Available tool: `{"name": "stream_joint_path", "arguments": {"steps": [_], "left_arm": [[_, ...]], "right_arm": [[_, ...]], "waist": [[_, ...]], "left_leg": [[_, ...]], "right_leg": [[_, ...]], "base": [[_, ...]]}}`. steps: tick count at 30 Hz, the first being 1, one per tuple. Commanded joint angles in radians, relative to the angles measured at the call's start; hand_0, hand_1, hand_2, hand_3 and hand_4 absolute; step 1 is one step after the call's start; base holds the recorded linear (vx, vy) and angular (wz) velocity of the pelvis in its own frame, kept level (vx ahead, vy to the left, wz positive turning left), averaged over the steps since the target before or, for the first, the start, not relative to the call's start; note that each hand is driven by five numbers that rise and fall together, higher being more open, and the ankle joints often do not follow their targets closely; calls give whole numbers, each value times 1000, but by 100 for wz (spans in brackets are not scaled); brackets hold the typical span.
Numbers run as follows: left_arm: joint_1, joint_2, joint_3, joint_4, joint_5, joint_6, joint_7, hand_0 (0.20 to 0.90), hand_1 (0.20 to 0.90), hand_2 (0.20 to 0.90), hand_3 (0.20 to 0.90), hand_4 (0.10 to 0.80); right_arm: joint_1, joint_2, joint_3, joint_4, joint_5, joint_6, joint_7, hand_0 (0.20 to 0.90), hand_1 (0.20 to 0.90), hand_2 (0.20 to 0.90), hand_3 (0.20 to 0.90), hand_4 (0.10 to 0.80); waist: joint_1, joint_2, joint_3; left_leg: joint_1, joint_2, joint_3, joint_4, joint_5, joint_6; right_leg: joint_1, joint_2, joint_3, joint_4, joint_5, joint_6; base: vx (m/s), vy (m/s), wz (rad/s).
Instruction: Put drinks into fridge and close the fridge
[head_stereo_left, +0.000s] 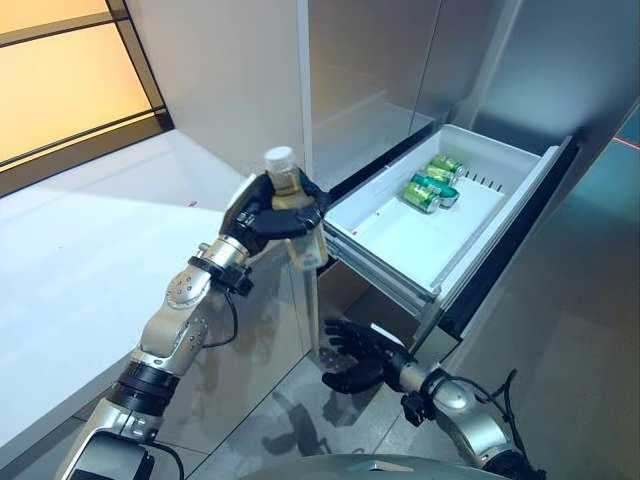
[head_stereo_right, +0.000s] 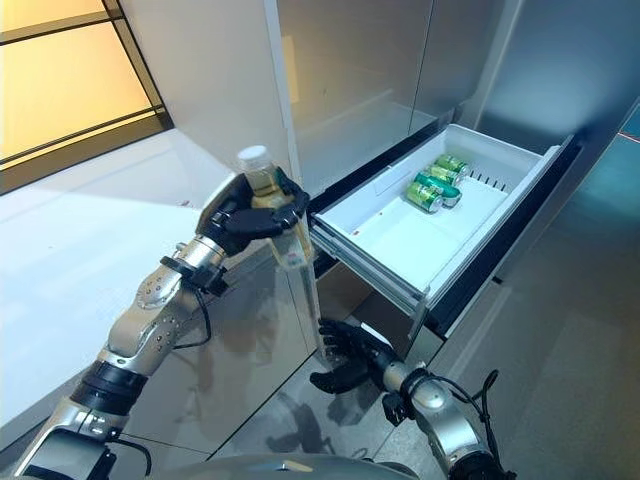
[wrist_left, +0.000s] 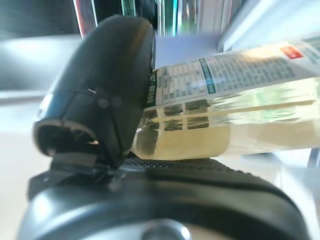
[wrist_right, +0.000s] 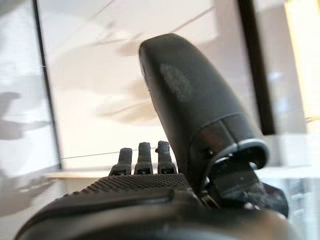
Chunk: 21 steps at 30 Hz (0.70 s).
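gripping a bottle beside the white fridge drawer – left hand; right hand hangs empty, fingers loose.

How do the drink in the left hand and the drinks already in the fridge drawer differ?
The bottle is clear with a white cap and pale liquid; the cans are green. The bottle stands upright, gripped by the left hand outside the drawer; the cans lie on their sides at the drawer's far end. The bottle is the taller container. All are drinks.

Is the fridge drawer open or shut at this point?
Open. The white fridge drawer is pulled well out of the cabinet, its inside exposed, with green cans lying at the back. The bottle is not yet inside it.
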Motion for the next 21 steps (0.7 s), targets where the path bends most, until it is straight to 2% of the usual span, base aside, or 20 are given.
{"name": "stream_joint_path", "arguments": {"steps": [1, 6, 9, 21], "left_arm": [[-100, -14, 48, -109, -47, -212, -66, 300, 300, 300, 200, 100], [-61, -17, 19, -111, -29, -182, -120, 300, 300, 300, 200, 100], [-58, -18, -8, -98, -6, -157, -131, 300, 300, 300, 200, 100], [-103, -9, -96, -10, 43, -115, -95, 300, 300, 300, 200, 100]], "right_arm": [[-123, -38, -88, -218, 130, -24, 59, 900, 900, 900, 900, 800], [-164, -69, -122, -326, 246, -2, 93, 900, 900, 900, 900, 800], [-195, -81, -131, -375, 340, 55, 135, 900, 900, 900, 900, 800], [-295, -122, -91, -454, 553, 197, 240, 900, 900, 900, 900, 800]], "waist": [[7, 4, -25], [13, 2, -28], [14, -1, -30], [14, -17, -36]], "left_leg": [[14, -36, -12, 5, -98, 37], [10, -35, -6, 5, -97, 40], [7, -34, 0, 6, -96, 40], [-2, -34, 13, 12, -91, 37]], "right_leg": [[-26, -4, -19, 97, -78, 65], [-28, -5, -15, 91, -72, 65], [-31, -5, -16, 89, -68, 67], [-37, -4, -17, 82, -55, 67]], "base": [[-51, -2, -2], [0, 0, 0], [0, 0, 0], [0, 0, 0]]}}
